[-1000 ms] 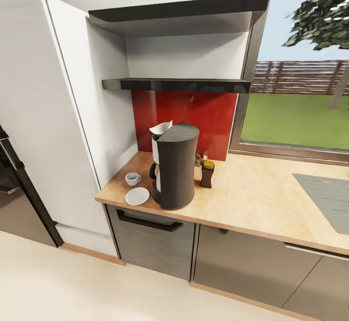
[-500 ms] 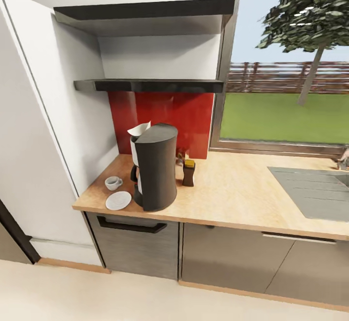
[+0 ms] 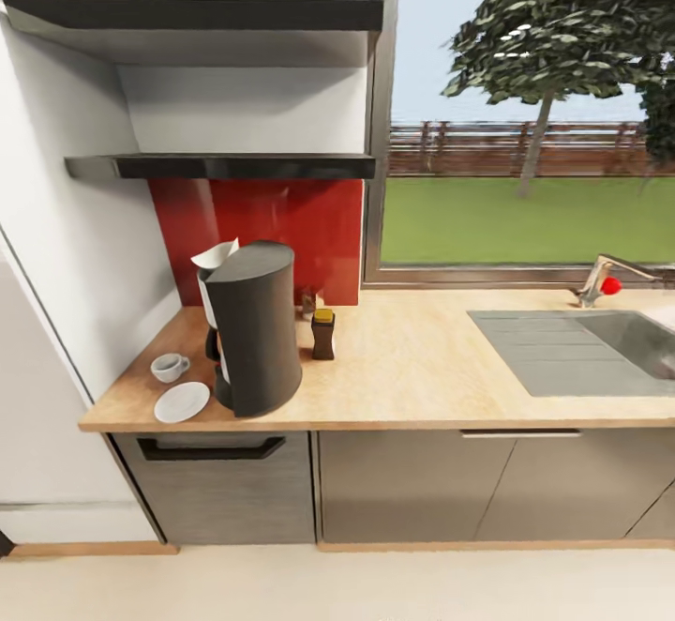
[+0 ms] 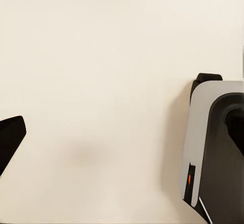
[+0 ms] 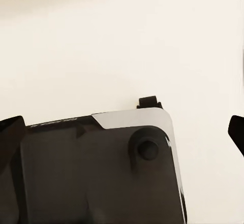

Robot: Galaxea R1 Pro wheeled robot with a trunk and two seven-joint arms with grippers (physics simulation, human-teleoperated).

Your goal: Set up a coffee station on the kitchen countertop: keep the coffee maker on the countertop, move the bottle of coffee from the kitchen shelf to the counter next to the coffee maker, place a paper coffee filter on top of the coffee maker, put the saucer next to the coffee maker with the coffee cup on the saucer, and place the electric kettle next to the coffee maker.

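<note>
The coffee maker (image 3: 251,328) stands on the left end of the kitchen countertop (image 3: 422,372), with the paper coffee filter (image 3: 215,254) lying on its top. The bottle of coffee (image 3: 323,334) stands just to its right. The saucer (image 3: 182,401) lies to its left at the front edge. The coffee cup (image 3: 169,367) sits on the worktop behind the saucer, apart from it. The thin black kitchen shelf (image 3: 225,166) above is bare. The electric kettle is out of view. My right gripper (image 5: 122,132) is open over the pale floor. A left fingertip (image 4: 10,138) shows at the frame edge, spread wide.
A steel sink (image 3: 586,351) with a faucet (image 3: 600,280) is set into the worktop at the right, under a window. A thicker dark shelf (image 3: 197,19) hangs above the thin one. Grey cabinet fronts (image 3: 403,485) run below. My own base (image 5: 101,173) shows under the right wrist.
The whole head view has shifted: the counter things now sit further left and the sink and faucet have come into sight. Nothing on the countertop has moved.
</note>
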